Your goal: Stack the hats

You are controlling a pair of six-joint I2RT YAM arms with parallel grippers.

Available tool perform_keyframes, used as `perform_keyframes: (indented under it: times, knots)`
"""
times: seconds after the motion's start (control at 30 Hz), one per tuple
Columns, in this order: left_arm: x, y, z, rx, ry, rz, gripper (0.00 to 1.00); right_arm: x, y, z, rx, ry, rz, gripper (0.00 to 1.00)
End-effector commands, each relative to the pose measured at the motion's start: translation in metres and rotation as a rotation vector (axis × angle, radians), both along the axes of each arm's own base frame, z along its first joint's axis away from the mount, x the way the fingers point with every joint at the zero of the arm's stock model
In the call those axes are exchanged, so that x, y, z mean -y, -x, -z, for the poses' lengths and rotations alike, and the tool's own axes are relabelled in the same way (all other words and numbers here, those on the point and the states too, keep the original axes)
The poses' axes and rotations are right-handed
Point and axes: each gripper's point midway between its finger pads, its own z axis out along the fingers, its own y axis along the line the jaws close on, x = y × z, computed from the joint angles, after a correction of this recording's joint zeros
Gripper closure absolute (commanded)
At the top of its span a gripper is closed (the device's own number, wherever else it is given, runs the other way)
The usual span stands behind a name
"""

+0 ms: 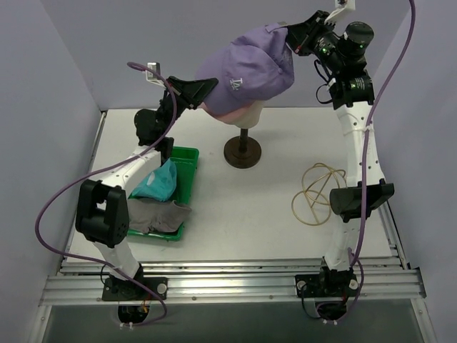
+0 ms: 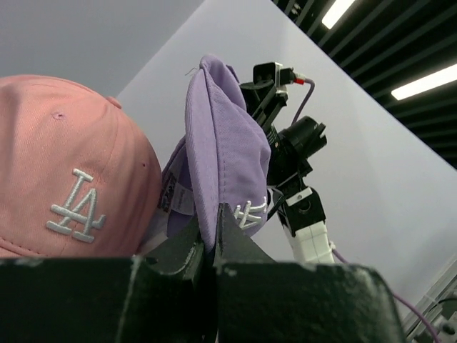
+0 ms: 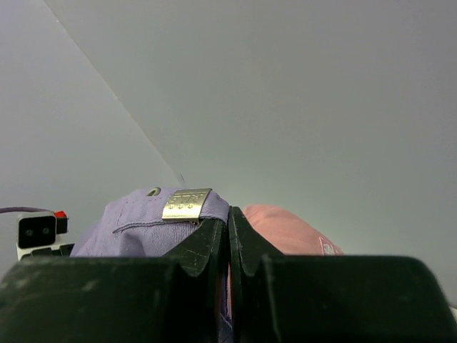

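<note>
A lavender baseball cap [image 1: 250, 71] hangs tilted over a pink cap [image 1: 227, 112] that sits on the mannequin head. My left gripper [image 1: 207, 87] is shut on the lavender cap's left edge, and the left wrist view shows the fabric [image 2: 225, 150] pinched between the jaws next to the pink cap [image 2: 71, 179]. My right gripper [image 1: 289, 36] is shut on the lavender cap's back strap, just beside the metal buckle [image 3: 187, 204]. A teal bucket hat [image 1: 158, 182] and a grey bucket hat [image 1: 157, 214] lie in the green tray [image 1: 188, 157].
The mannequin's dark stand [image 1: 243, 151] rests on the table at centre back. A loop of thin tan cord [image 1: 318, 189] lies on the right near the right arm. White walls close in the table on three sides.
</note>
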Motion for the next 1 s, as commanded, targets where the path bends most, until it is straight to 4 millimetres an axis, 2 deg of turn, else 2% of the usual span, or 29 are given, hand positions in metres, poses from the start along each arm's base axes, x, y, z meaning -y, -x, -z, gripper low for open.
perform_keyframes:
  times: [0.0,0.17,0.27,0.3,0.53,0.57,0.6,0.63,0.73,0.83,0.97]
  knots:
    - [-0.035,0.008,-0.043,-0.007,0.183,-0.093,0.98,0.018,0.0,-0.032,0.101,-0.035,0.061,1.0]
    - [-0.047,-0.009,-0.039,-0.117,0.289,-0.124,0.98,0.025,-0.027,-0.005,0.046,-0.045,0.055,1.0]
    - [-0.051,-0.013,-0.037,-0.159,0.332,-0.137,0.98,0.025,-0.038,0.004,0.034,-0.063,0.044,1.0]
    - [-0.055,-0.017,-0.037,-0.18,0.352,-0.157,0.97,0.026,-0.038,0.0,0.045,-0.069,0.042,1.0]
    - [-0.061,-0.031,-0.026,-0.283,0.413,-0.199,0.98,0.046,-0.065,0.018,0.016,-0.13,0.061,1.0]
    - [-0.059,-0.035,-0.022,-0.29,0.412,-0.197,0.98,0.046,-0.069,0.023,0.009,-0.132,0.058,0.98]
    - [-0.058,-0.035,-0.022,-0.293,0.416,-0.187,0.98,0.045,-0.07,0.022,0.019,-0.137,0.052,0.91]
    - [-0.055,-0.036,-0.021,-0.294,0.418,-0.184,0.98,0.044,-0.072,0.024,0.018,-0.14,0.048,0.8]
    - [-0.052,-0.04,-0.019,-0.292,0.418,-0.186,0.98,0.042,-0.076,0.031,0.009,-0.14,0.035,0.68]
    - [-0.052,-0.045,-0.015,-0.301,0.428,-0.188,0.98,0.045,-0.074,0.031,0.013,-0.132,0.046,0.62]
    - [-0.05,-0.05,-0.008,-0.331,0.44,-0.192,0.98,0.048,-0.07,0.026,0.021,-0.126,0.052,0.61]
